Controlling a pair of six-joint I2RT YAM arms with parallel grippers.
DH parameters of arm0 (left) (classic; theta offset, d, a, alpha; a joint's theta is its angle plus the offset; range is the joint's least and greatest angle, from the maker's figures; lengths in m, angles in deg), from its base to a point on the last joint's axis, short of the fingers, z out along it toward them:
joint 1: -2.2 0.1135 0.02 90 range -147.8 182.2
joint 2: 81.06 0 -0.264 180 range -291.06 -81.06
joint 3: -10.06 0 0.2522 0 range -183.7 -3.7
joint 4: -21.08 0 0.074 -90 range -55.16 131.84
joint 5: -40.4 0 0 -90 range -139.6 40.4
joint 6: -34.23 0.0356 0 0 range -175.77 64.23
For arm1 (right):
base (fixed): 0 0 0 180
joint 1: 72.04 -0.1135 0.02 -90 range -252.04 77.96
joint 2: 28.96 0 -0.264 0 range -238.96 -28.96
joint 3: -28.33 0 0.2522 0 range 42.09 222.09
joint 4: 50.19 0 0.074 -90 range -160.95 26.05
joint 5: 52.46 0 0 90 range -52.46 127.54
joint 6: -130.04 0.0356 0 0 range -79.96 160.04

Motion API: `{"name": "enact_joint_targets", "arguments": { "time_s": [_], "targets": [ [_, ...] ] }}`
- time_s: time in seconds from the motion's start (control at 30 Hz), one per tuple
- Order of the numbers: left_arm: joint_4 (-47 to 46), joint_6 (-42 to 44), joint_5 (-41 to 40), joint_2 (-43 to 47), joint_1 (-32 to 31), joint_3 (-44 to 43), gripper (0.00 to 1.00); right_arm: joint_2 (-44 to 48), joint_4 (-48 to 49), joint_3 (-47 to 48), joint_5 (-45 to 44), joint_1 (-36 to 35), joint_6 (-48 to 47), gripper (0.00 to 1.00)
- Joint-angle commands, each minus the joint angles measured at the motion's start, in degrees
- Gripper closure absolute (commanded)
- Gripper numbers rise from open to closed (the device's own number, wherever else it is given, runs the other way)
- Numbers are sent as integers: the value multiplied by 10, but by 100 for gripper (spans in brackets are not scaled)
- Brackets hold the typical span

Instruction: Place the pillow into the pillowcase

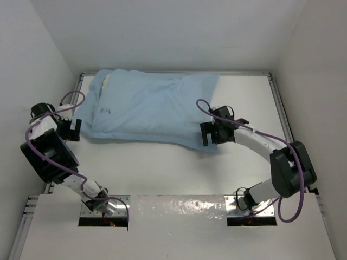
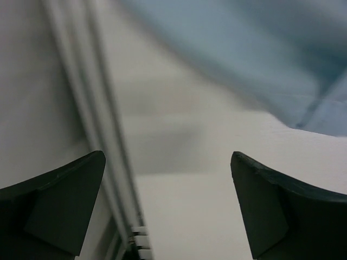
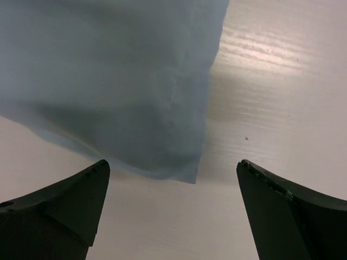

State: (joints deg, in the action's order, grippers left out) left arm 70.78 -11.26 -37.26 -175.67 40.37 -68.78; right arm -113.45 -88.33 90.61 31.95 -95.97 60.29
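The pillowcase (image 1: 149,108) lies flat and bulging on the far half of the table, its light blue side showing. A small cream-white patch of the pillow (image 1: 107,80) shows at the case's far left end; the rest is hidden inside. My left gripper (image 1: 73,129) is open and empty, just off the case's near left corner. In the left wrist view (image 2: 167,157) the case (image 2: 260,59) lies ahead to the right. My right gripper (image 1: 209,137) is open and empty at the case's near right corner. In the right wrist view (image 3: 173,162) that corner (image 3: 179,162) lies just ahead between the jaws.
White walls enclose the table on the left, far and right sides. A metal rail (image 1: 281,114) runs along the right edge, and another (image 2: 92,108) runs close by the left gripper. The arm bases (image 1: 103,208) sit at the near edge.
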Motion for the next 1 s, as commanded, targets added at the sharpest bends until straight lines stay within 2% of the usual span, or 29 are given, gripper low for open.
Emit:
{"name": "enact_joint_targets", "arguments": {
  "time_s": [0.0,0.17,0.33,0.4,0.47,0.5,0.57,0.6,0.63,0.67,0.7,0.73,0.77,0.8,0.83,0.87,0.97],
  "targets": [
    [-8,19,53,19,-33,52,0,11,88,-28,37,26,54,1],
    [-29,17,139,-15,-35,70,0,-11,192,-83,122,35,67,1],
    [-152,5,57,21,-92,142,0,-41,240,-105,176,35,73,6],
    [-238,-24,14,37,-112,174,0,-54,260,-106,182,35,87,7],
    [-282,-60,1,36,-113,174,0,-68,272,-102,186,35,97,15],
    [-313,-73,-8,30,-114,174,0,-72,279,-98,188,35,105,24],
    [-349,-109,-48,29,-114,184,0,-80,285,-95,186,35,112,37],
    [-401,-117,-62,28,-115,188,0,-82,288,-94,184,36,117,44],
    [-416,-129,-83,28,-114,192,1,-84,289,-93,183,37,119,57],
    [-424,-130,-86,27,-115,194,2,-88,290,-91,189,39,121,66],
    [-431,-130,-86,26,-114,194,15,-89,291,-90,193,40,124,75],
    [-443,-126,-80,24,-114,193,29,-88,291,-90,193,41,130,90],
    [-447,-126,-78,22,-114,192,42,-84,291,-87,193,41,132,97],
    [-454,-129,-76,21,-113,190,71,-82,291,-86,189,42,140,100],
    [-457,-134,-78,21,-112,184,90,-77,290,-82,185,43,144,100],
    [-459,-141,-79,23,-110,181,100,-71,290,-79,182,44,147,100],
    [-434,-148,-55,40,-90,145,100,-38,273,-51,177,50,160,100]
  ]
}}
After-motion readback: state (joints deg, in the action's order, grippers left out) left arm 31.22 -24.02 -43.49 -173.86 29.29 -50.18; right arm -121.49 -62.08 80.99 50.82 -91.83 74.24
